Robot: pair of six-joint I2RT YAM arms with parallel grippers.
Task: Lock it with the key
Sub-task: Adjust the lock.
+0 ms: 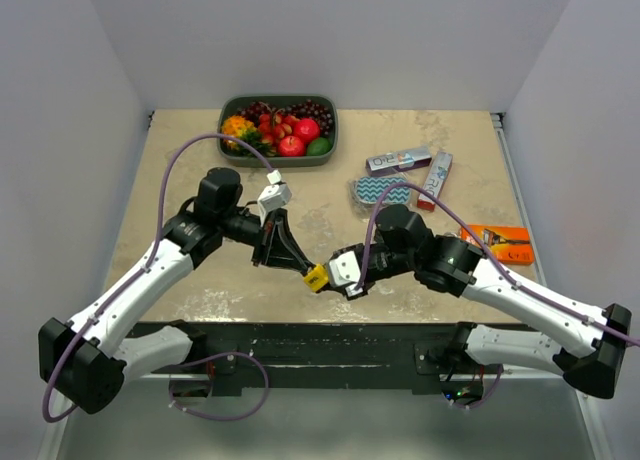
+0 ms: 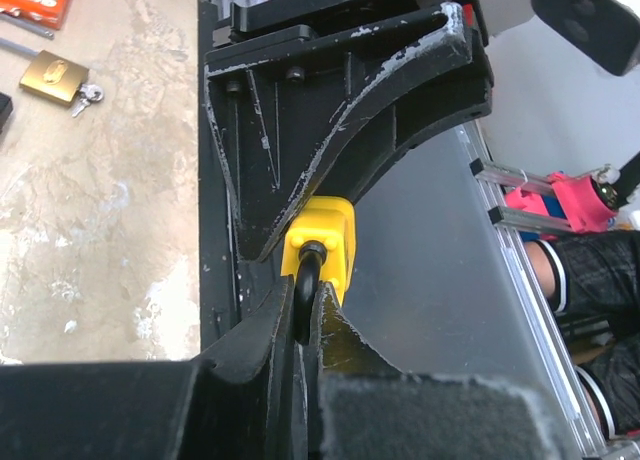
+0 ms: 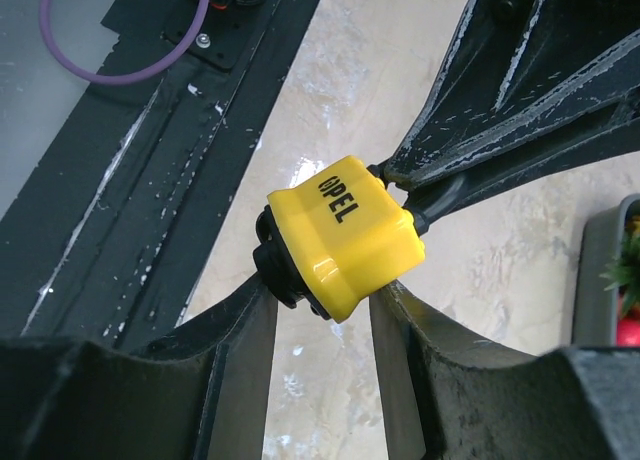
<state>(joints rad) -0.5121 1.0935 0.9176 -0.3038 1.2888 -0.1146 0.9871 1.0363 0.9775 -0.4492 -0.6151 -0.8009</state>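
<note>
Gripped from two sides, low and centre in the top view, over the near edge of the desk (image 1: 450,130): the yellow padlock (image 3: 340,230), tilted, with OPEL printed in black on its cover. Pinched at the black shackle (image 2: 306,272) by the left pincer (image 2: 303,315), jaws drawn together with no gap to be seen between them. Straddled at the body by the right pincer (image 3: 320,305), jaws at a middling width and touching the padlock's lower end on either side, as far as can be told from the right wrist view. Shackle end toward the upper right of that view, black base toward the lower left. No telling whether a key sits in the yellow padlock.

In the upper left of the left wrist view, flat on the desk: a brass padlock (image 2: 52,77) with small keys (image 2: 86,94) at its lower right corner, near an orange box (image 2: 30,0) in the very corner of the frame. At the top centre of the top view, a green tray (image 1: 270,163) filled with fruit; to its right, two long printed boxes (image 1: 398,160) beside a blue patterned pouch (image 1: 380,190)
</note>
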